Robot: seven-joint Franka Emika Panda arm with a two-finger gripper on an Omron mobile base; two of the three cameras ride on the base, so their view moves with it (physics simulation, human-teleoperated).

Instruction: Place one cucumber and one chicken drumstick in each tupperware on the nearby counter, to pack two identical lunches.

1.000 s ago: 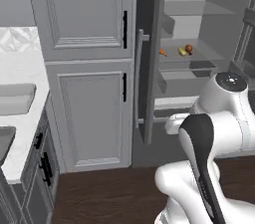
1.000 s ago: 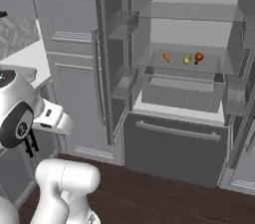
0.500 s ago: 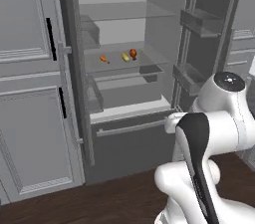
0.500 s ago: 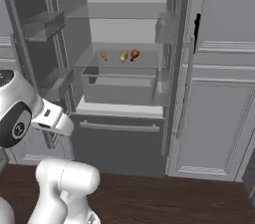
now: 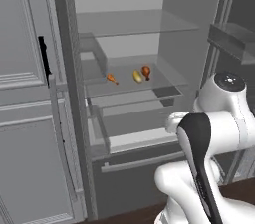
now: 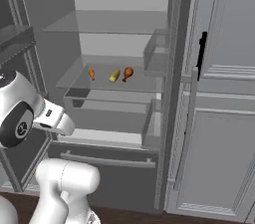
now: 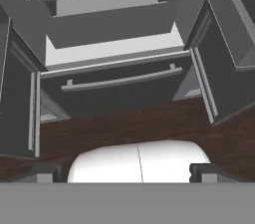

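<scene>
On a glass shelf of the open fridge (image 5: 124, 88) lie three small items. A red-brown chicken drumstick (image 5: 146, 71) (image 6: 128, 73) is one of them. Beside it is a yellowish oblong piece (image 5: 137, 75) (image 6: 115, 75); I cannot tell whether it is a cucumber. A smaller orange piece (image 5: 112, 78) (image 6: 91, 73) lies apart from them. My gripper (image 7: 127, 172) hangs low in front of the fridge and points down at the dark floor. Its fingertips (image 7: 47, 172) stand wide apart, open and empty. The tupperware and the counter are out of view.
A fridge drawer (image 5: 134, 133) (image 7: 114, 51) below the shelf is pushed in, above a lower drawer with a bar handle (image 7: 122, 81). Open fridge doors with bins (image 5: 231, 39) (image 6: 157, 54) flank the opening. Tall grey cabinets (image 6: 224, 93) (image 5: 25, 93) stand beside it.
The whole picture has swung from the grey cabinets to face the open fridge, so the base has moved. The shelf items look nearer. The arm holds the same pose, the gripper open.
</scene>
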